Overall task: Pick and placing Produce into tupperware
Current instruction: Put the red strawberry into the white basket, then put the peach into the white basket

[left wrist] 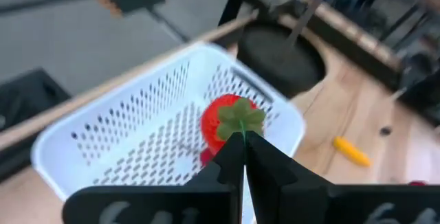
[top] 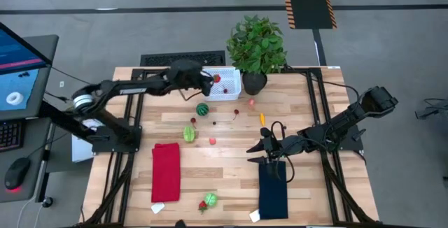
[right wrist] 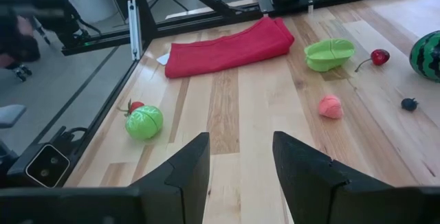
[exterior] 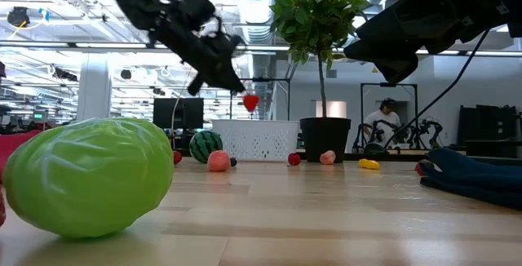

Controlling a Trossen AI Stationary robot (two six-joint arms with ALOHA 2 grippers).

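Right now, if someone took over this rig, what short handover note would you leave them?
Left gripper: shut on a strawberry by its stem, above the white basket.
Right gripper: open, empty, well above the table near the blue cloth.
Done: basket may hold one red piece; hard to tell.
Left: release the strawberry, then collect the watermelon, cabbage, cherry, peach and the rest.

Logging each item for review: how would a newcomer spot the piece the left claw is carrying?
Find the potted plant at the table's far edge; the white basket sits beside it. Above the basket, the left claw pinches a red strawberry by its green stem, the only produce off the table.
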